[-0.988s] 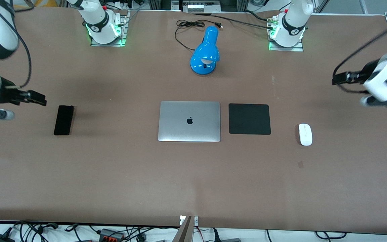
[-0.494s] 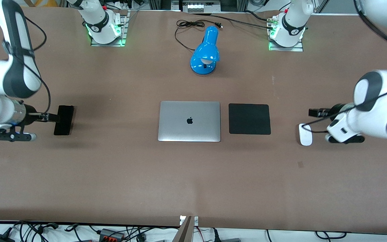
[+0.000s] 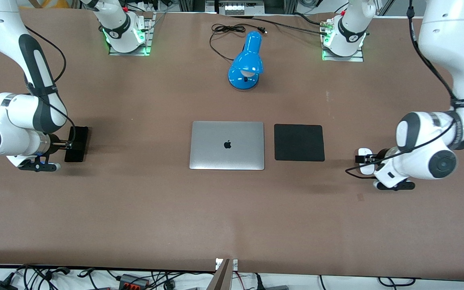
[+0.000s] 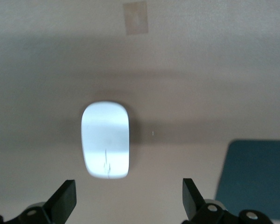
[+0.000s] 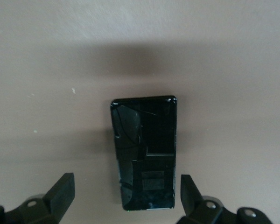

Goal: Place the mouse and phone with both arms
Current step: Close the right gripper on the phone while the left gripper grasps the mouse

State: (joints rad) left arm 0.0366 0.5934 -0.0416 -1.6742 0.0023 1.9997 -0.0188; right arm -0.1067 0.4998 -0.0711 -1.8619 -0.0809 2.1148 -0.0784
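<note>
Left gripper positioned low over the mouse, jaws apart, fingers still above the mouse. Mouse flat on the table, toward the left arm's end, beside the black pad. Right gripper positioned low over the phone, jaws apart, fingers still above the phone. Phone flat toward the right arm's end, well apart from the closed laptop. Blue lamp farther from the front camera than the laptop.

Bare table rings mouse (phone too).
</note>
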